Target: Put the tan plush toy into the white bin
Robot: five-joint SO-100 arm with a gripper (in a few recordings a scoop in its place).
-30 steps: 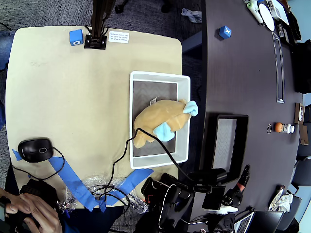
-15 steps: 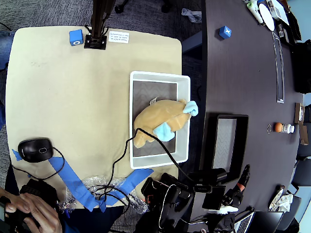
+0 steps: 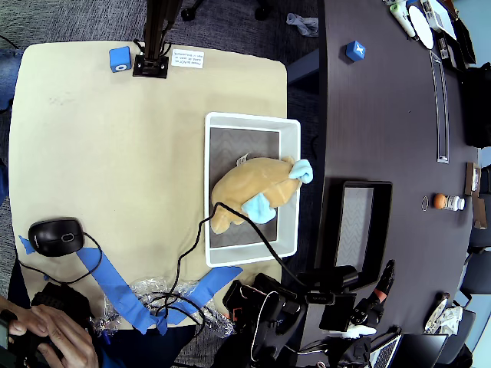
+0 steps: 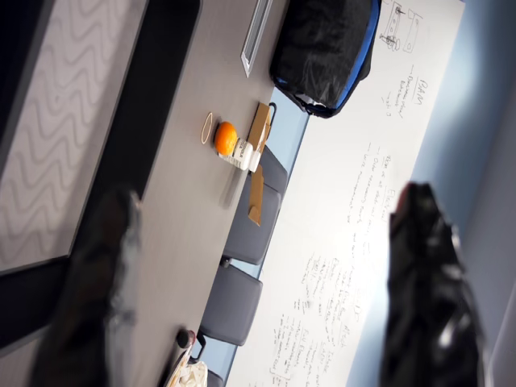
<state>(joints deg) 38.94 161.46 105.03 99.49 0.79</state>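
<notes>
Two tables sit side by side in the overhead view: a tan table (image 3: pixel 115 153) and a dark table (image 3: pixel 383 123) to its right. On the tan one, a blue cube (image 3: pixel 120 58) and a small white label (image 3: pixel 188 58) lie along the far edge, either side of a black stand base (image 3: pixel 150 66). A black mouse (image 3: pixel 55 236) sits near the left edge toward the near corner, with strips of blue tape (image 3: pixel 115 287) and crumpled clear plastic (image 3: pixel 165 299) along the near edge. A black cable (image 3: pixel 245 226) runs from that clutter over the near rim of the white bin (image 3: pixel 252 119) and across the toy. A person's hand (image 3: pixel 54 333) shows at the bottom left corner.

The white bin stands at the tan table's right edge, its grey bottom showing beyond the toy. The tan plush toy (image 3: pixel 249 190) lies inside it, slanted across the middle, with one light blue part (image 3: pixel 301 172) against the right wall, another (image 3: pixel 259 207) nearer the front, and a small white tag (image 3: pixel 242 159) on its far side.

On the dark table are a black tray (image 3: pixel 359 230), a second blue cube (image 3: pixel 354 50) and an orange ball (image 3: pixel 439 201).

In the wrist view the gripper (image 4: pixel 266 298) has its blurred dark fingers (image 4: pixel 93 298) spread wide with nothing between them, facing the dark table and a whiteboard (image 4: pixel 363 201).
</notes>
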